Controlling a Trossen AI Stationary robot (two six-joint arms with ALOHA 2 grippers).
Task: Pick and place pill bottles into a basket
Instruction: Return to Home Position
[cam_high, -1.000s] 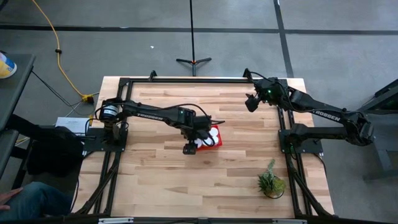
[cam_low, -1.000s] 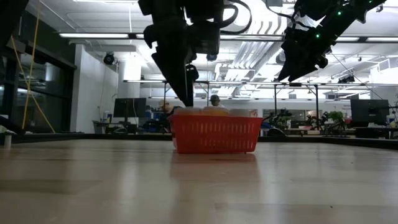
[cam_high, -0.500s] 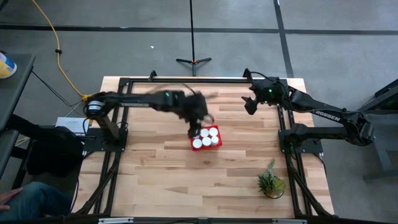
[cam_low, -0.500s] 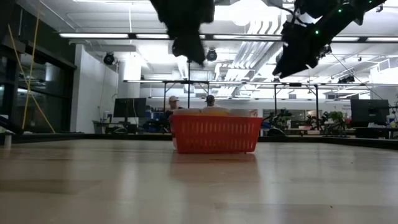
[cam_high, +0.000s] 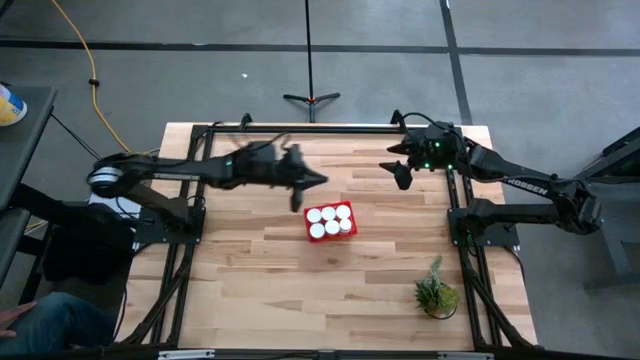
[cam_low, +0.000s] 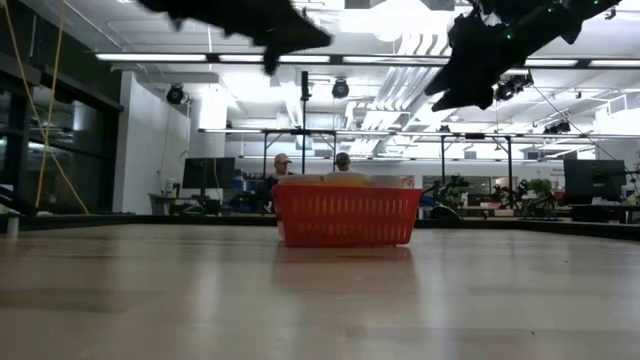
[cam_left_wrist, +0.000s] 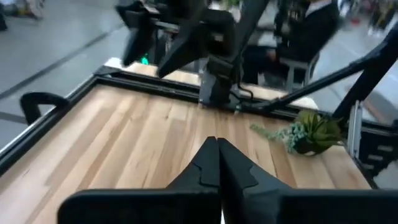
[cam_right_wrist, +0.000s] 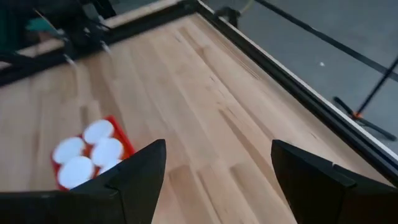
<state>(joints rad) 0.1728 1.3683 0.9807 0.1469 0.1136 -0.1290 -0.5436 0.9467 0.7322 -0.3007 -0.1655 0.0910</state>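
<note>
The red basket (cam_high: 331, 222) stands at the table's middle, its latticed wall facing the low view (cam_low: 345, 216). Several pill bottles (cam_high: 329, 212) stand upright inside it, their white caps up; the right wrist view shows the caps too (cam_right_wrist: 98, 132). My left gripper (cam_high: 318, 180) hangs shut and empty in the air, on the far-left side of the basket and well above it (cam_low: 292, 32); its fingertips meet (cam_left_wrist: 217, 163). My right gripper (cam_high: 393, 173) hovers open and empty near the far right (cam_right_wrist: 214, 163), high above the table (cam_low: 450, 88).
A small green potted plant (cam_high: 436, 294) stands near the front right corner and shows in the left wrist view (cam_left_wrist: 311, 129). A black frame (cam_high: 300, 129) runs round the tabletop. Bare wood lies around the basket. People sit in the room beyond (cam_low: 283, 166).
My left gripper has risen from just over the basket and swung toward the table's far edge, tipping from pointing down to nearly level. The basket and its bottles have stayed put. My right gripper has turned slightly in place.
</note>
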